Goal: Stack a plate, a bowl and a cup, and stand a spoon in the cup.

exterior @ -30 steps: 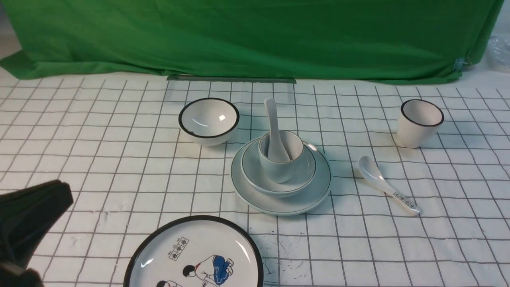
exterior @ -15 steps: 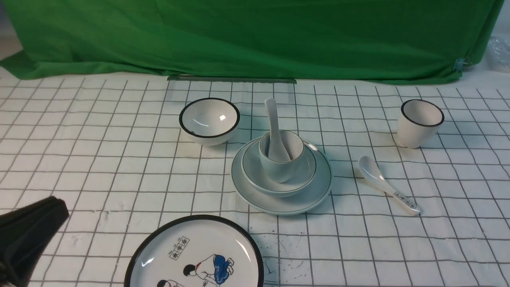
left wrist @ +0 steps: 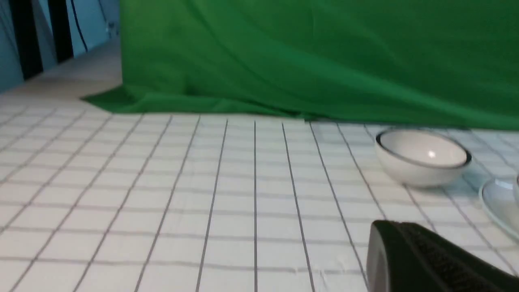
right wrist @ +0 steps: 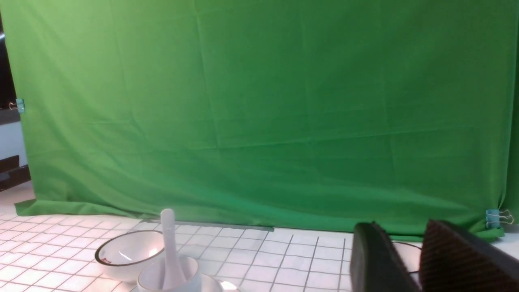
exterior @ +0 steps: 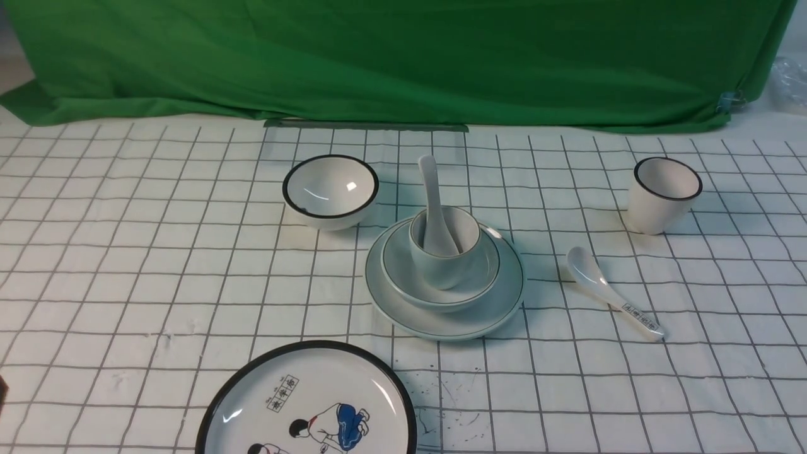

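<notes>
The pale plate [exterior: 444, 318] sits mid-table with the shallow bowl [exterior: 482, 277] on it and the squat cup [exterior: 441, 265] in the bowl. The plain white spoon [exterior: 432, 189] stands in the cup, handle up and leaning away. The cup [right wrist: 162, 278] and spoon [right wrist: 169, 243] also show in the right wrist view, and the plate's edge [left wrist: 496, 202] shows in the left wrist view. My left gripper [left wrist: 391, 229] is shut and empty, high over the cloth, well to the left of the stack. My right gripper [right wrist: 401, 227] is slightly open and empty, off to the right of the stack. Neither gripper shows in the front view.
A black-rimmed deep bowl [exterior: 331, 189] stands behind and left of the stack. A black-rimmed tall cup [exterior: 665, 192] stands at the far right. A labelled spoon [exterior: 608, 293] lies right of the stack. A cartoon plate [exterior: 309, 403] lies at the front. A green backdrop [exterior: 403, 57] closes the back.
My left gripper has drawn back down and to the left, out of the front view. The stack and the other dishes have not moved.
</notes>
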